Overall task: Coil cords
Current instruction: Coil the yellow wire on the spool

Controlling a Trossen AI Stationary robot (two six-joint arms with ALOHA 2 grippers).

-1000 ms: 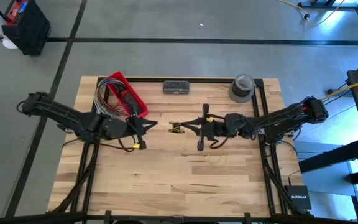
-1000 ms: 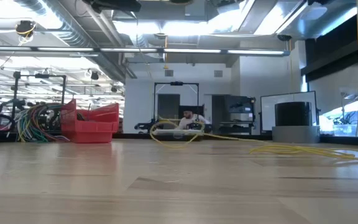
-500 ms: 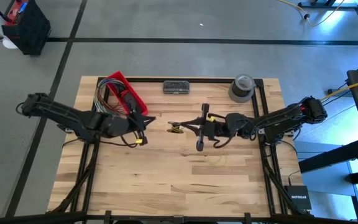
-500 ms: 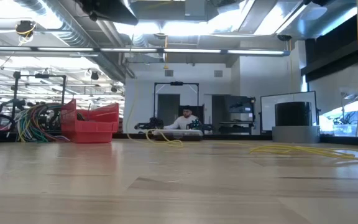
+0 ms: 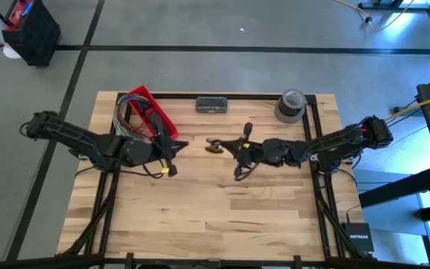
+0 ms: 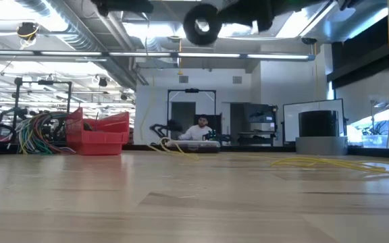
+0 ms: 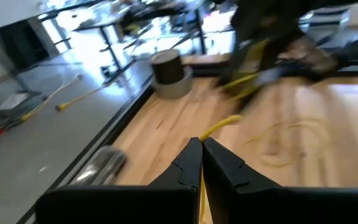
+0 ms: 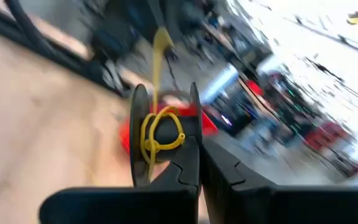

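High view: the left gripper (image 5: 169, 157) is pinched shut on the yellow cord (image 7: 219, 126) near the red bin (image 5: 152, 112). The right gripper (image 5: 226, 146), mid-table, is clamped on a spool (image 8: 163, 134) wound with cord.
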